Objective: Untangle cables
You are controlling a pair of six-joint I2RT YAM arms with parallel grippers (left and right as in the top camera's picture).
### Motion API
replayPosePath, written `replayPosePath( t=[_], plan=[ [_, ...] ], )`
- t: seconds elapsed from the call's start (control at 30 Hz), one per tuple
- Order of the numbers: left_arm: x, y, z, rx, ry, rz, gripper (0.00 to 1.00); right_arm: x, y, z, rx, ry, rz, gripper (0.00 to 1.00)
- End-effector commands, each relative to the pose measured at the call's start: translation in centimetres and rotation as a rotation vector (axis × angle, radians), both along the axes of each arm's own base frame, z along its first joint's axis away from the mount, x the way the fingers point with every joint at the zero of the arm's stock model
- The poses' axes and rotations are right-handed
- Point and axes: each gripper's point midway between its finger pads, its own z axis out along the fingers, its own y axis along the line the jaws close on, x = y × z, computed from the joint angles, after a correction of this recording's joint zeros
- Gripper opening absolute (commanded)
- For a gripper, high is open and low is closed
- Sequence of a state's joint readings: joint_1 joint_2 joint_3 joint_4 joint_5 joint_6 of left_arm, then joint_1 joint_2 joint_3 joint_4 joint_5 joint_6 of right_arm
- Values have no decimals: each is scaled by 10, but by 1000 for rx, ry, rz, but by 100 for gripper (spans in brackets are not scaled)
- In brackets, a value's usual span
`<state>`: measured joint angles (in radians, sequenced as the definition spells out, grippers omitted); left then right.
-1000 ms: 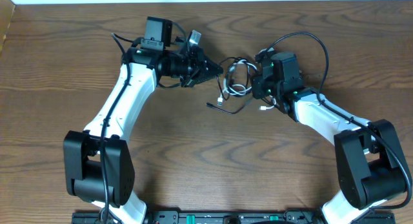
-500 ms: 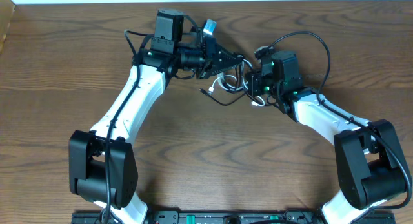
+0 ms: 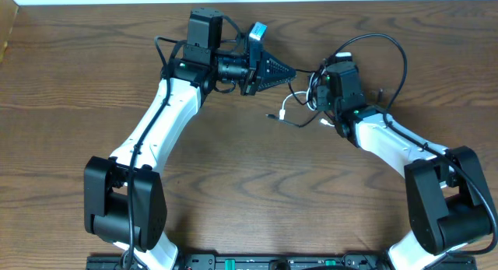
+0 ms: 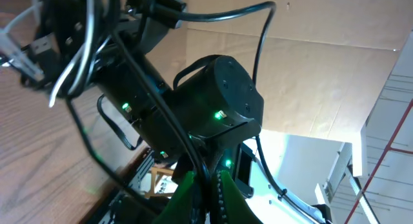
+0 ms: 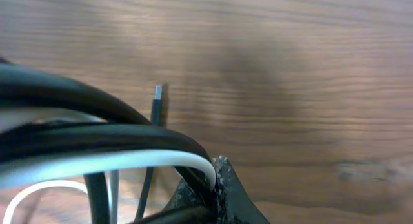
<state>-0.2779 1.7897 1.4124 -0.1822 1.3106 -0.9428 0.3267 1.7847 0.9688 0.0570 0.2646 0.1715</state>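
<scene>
Left gripper: we are seeing the left gripper (image 3: 290,70) pressing fully closed on the black cable (image 4: 161,114), a thin strand running straight down between its black fingers (image 4: 191,188).
Right gripper: the right gripper (image 3: 317,96) is also clamping tight, and the white cable (image 5: 97,162) is curving into its tip beside black strands.
Cables: both are hanging between the two grippers. The black one is drooping onto the wood, with its plug (image 3: 271,115) lying to the left.
Table: the table (image 3: 233,184) is showing dark brown grain.
Room: a cardboard-brown panel (image 4: 322,88) is rising behind the right arm, and bright light is coming in below it.
</scene>
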Motion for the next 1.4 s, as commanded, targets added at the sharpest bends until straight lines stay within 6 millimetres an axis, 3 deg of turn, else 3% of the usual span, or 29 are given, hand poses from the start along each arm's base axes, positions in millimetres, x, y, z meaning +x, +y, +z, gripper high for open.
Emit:
replayPosePath(
  t=[0.0, 0.27, 0.37, 0.5, 0.53, 0.6, 0.77, 0.83, 1.03, 1.17, 1.37],
  plan=[
    [-15, 4, 22, -75, -10, -82, 7, 2, -71, 6, -177, -26, -227, 1],
    [-15, 12, 26, -97, -9, -94, 8, 0, -139, 9, -227, -15, -381, 1],
    [-13, 14, 26, -99, -53, -91, 8, 1, -149, 5, -181, 0, -376, 1],
    [-11, 14, 20, -81, -109, -81, 7, 6, -111, -11, 47, 61, -173, 1],
    [-7, 14, 11, -42, -109, -50, 8, 5, -91, -14, 138, 82, -84, 1],
    [-1, 17, -4, 30, -101, 3, 10, 3, -70, -14, 232, 99, -5, 1],
    [4, 51, -92, 511, 43, 219, 60, -7, -20, -9, 471, 155, 80, 1],
    [0, 65, -116, 684, 62, 266, 72, -12, -5, -9, 542, 189, 68, 1],
    [-9, 45, -122, 751, 0, 237, 74, -23, 30, -10, 620, 248, 49, 1],
    [-5, 48, -134, 896, -69, 292, 73, -29, 54, -8, 653, 266, 61, 1],
    [-8, 43, -147, 1003, -122, 296, 73, -33, 67, -7, 660, 271, 83, 1]
  ],
)
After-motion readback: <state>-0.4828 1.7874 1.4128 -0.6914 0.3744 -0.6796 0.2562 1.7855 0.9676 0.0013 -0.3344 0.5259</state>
